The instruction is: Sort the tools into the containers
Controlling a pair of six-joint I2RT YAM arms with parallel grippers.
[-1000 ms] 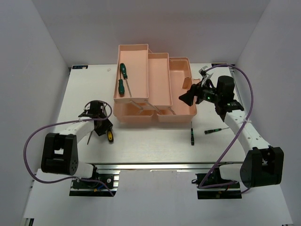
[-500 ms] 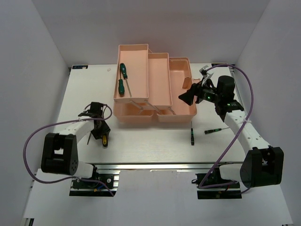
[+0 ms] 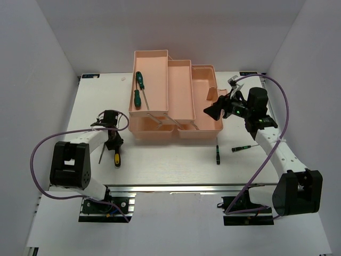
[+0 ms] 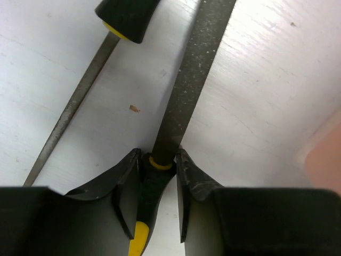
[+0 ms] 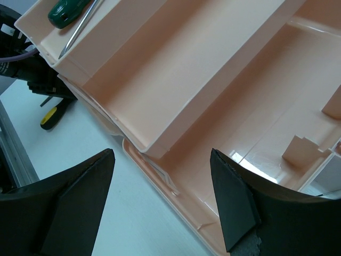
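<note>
Left gripper (image 4: 159, 159): jaws narrowed to a slit astride the neck of a yellow-and-black-handled tool (image 4: 194, 74), just where its flat, rough shaft meets the handle. The tool lies on the table (image 3: 176, 160), lower left of the toolbox (image 3: 180, 90) in the overhead view. Whether the pads already bear on it: cannot tell.

Right gripper (image 5: 160, 154): spread wide, empty, hanging over the toolbox's right-hand compartment.

Risks (judgement): the hold sits at the neck with a long shaft ahead, so on lifting the tool may pivot or droop and catch a tray rim. A second yellow-and-black tool (image 4: 80, 98) lies just beside, upper left of the wrist frame. A finger could nudge it.

Views: the left wrist view shows the jaw-to-collar fit and the shaft texture. The overhead view hides both beneath the gripper. Only the overhead view shows two green-handled screwdrivers (image 3: 139, 80) in the upper-left tray and two small precision drivers (image 3: 217, 154) on the table, lower right of the box.
</note>
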